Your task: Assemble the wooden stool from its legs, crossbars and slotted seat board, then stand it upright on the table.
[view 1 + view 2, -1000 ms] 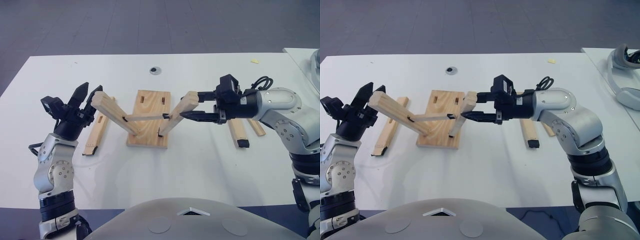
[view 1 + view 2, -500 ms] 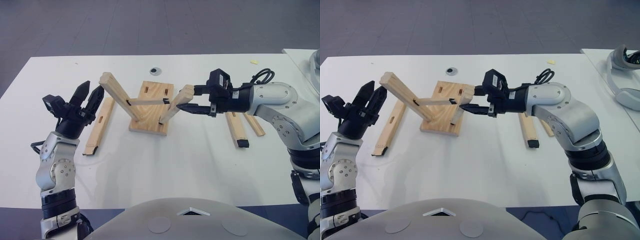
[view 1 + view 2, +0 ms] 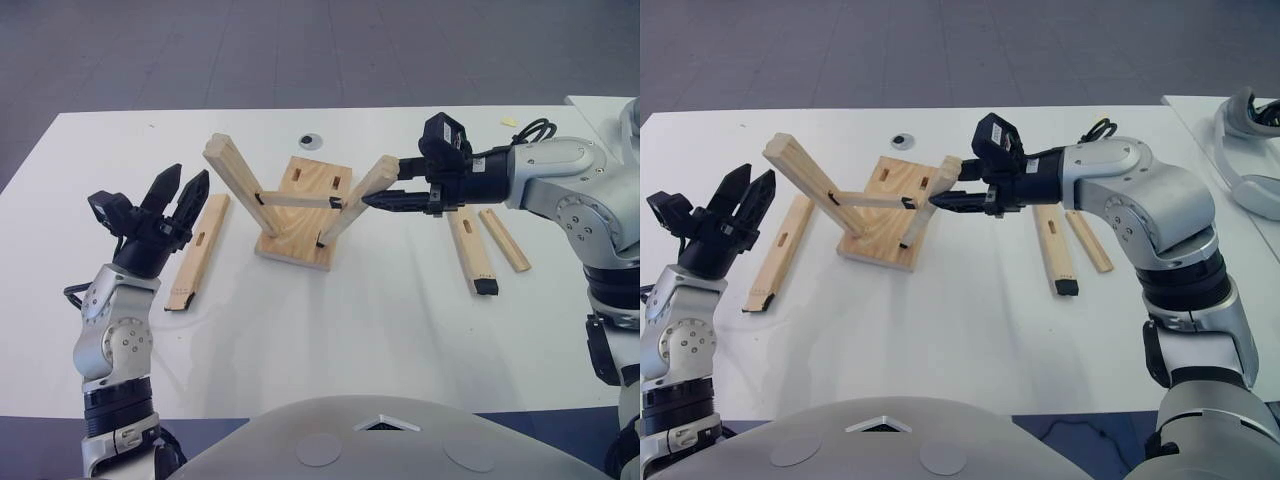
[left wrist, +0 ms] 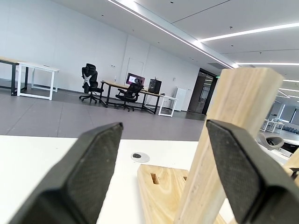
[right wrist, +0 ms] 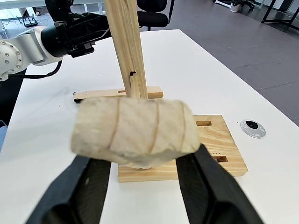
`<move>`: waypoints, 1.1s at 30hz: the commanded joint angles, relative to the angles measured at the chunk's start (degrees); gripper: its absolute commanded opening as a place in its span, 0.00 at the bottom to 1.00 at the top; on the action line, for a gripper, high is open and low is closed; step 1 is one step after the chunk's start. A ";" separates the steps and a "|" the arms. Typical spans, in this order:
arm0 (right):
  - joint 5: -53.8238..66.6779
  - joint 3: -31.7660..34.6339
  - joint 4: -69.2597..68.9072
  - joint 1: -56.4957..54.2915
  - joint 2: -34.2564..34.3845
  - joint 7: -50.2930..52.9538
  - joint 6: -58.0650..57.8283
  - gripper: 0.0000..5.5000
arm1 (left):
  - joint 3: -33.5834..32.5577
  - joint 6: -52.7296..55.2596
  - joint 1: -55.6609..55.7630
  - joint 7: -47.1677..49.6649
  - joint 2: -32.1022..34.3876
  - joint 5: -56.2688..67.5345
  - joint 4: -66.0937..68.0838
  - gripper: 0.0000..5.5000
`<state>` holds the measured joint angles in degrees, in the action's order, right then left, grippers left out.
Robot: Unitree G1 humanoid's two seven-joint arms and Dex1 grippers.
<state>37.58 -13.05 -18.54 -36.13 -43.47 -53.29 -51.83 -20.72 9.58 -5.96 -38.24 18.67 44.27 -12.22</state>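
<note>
1. A white table [image 3: 400, 330] stands on a grey floor, with a round cable port [image 3: 311, 142] near its far edge.
2. The seat board [image 3: 296, 235] lies flat at the middle of the table, its slots facing up.
3. Over the board stands a half-built frame: a left leg [image 3: 240, 190] and a right leg [image 3: 352, 208], joined by a crossbar [image 3: 297, 200]. Both legs lean outward, with their lower ends down at the board.
4. The right tool [image 3: 383, 185] is closed on the upper end of the right leg, one finger on each side of the wood.
5. The left tool [image 3: 189, 173] is open, its fingers [image 4: 93, 177] spread wide, and holds nothing. It hovers off the table, near the left leg's upper end but apart from it.
6. A loose leg [image 3: 198, 250] lies flat on the table just beside the left tool.
7. Right of the board lie another loose leg with a dark foot [image 3: 470, 250] and a short bar [image 3: 503, 240], side by side.
</note>
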 commanded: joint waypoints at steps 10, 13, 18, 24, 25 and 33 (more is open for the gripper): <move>-9.04 -6.88 9.98 -9.99 -2.68 -14.11 4.16 0.38 | 0.50 -0.97 -1.19 0.06 -0.85 -1.07 -0.45 0.60; -8.84 -6.29 11.06 -11.92 -1.71 -14.95 3.73 0.38 | 0.59 -0.91 -1.21 -0.10 -0.78 -1.07 -0.21 0.60; -8.63 -5.74 10.16 -11.54 -1.03 -15.71 2.54 0.38 | 1.12 -0.66 -0.74 -0.27 -0.57 -1.24 0.02 0.60; -8.23 -5.68 7.37 -8.76 -1.11 -15.33 1.00 0.38 | 1.55 -0.57 -0.48 -0.44 -0.19 -1.42 0.24 0.60; -8.25 -5.72 7.23 -8.66 -1.04 -15.36 0.89 0.38 | 1.70 -0.54 -0.43 -0.46 -0.18 -1.50 0.25 0.60; -7.69 -4.64 7.71 -8.31 0.02 -15.01 0.27 0.45 | 2.02 -0.39 -0.42 -0.50 -0.49 -1.72 0.17 0.60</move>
<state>29.49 -17.42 -11.13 -45.02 -44.29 -68.26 -50.27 -19.07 9.19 -7.00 -38.25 17.96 43.05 -12.16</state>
